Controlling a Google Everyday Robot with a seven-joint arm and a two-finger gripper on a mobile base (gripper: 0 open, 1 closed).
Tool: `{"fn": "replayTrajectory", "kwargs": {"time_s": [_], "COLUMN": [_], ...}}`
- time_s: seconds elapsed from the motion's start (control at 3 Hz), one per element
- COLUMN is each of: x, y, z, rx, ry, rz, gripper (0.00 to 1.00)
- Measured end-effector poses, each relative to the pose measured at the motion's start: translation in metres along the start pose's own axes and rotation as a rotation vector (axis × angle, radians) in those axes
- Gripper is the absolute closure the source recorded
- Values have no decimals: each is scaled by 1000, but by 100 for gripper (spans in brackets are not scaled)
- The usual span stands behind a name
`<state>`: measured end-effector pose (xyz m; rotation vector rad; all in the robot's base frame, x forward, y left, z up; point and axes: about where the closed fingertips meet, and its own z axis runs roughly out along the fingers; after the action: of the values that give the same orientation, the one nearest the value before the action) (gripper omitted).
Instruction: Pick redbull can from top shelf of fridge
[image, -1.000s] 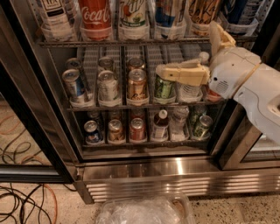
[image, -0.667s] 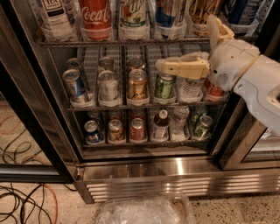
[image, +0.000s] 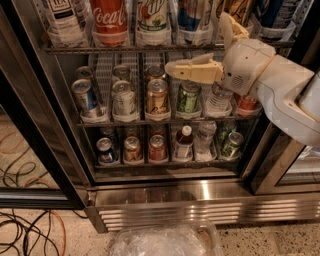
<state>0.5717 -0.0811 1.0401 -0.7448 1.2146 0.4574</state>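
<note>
Where tool (image: 196, 45) hovers, middle rack (image: 165, 121): one green can (image: 189, 99).

Coke can (image: 109, 17) up top. Middle row has a gold can (image: 157, 96) right beside a green can (image: 188, 97), with a white-capped bottle (image: 184, 142) below. Cables (image: 30, 235) are tangled on the floor near left, and there's a crinkly clear plastic tub (image: 165, 241) nearest. The gripper (image: 172, 69) hangs just above the green can.

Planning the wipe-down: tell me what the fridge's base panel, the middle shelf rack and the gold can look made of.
Fridge base: looks like brushed stainless steel; streaky reflections, slotted vents. Middle rack: grey metal wire, judging by thin bars. Gold can: likely aluminium; shiny silver lid. The tool, just above the green can, looks like matte cream plastic.
</note>
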Motion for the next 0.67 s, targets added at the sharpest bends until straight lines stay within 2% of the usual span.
{"fn": "replayTrajectory", "kwargs": {"time_s": [0.67], "x": [-2], "y": [7], "z": [-14], "rx": [34], "ry": [1], "rz": [4], "gripper": [0]}}
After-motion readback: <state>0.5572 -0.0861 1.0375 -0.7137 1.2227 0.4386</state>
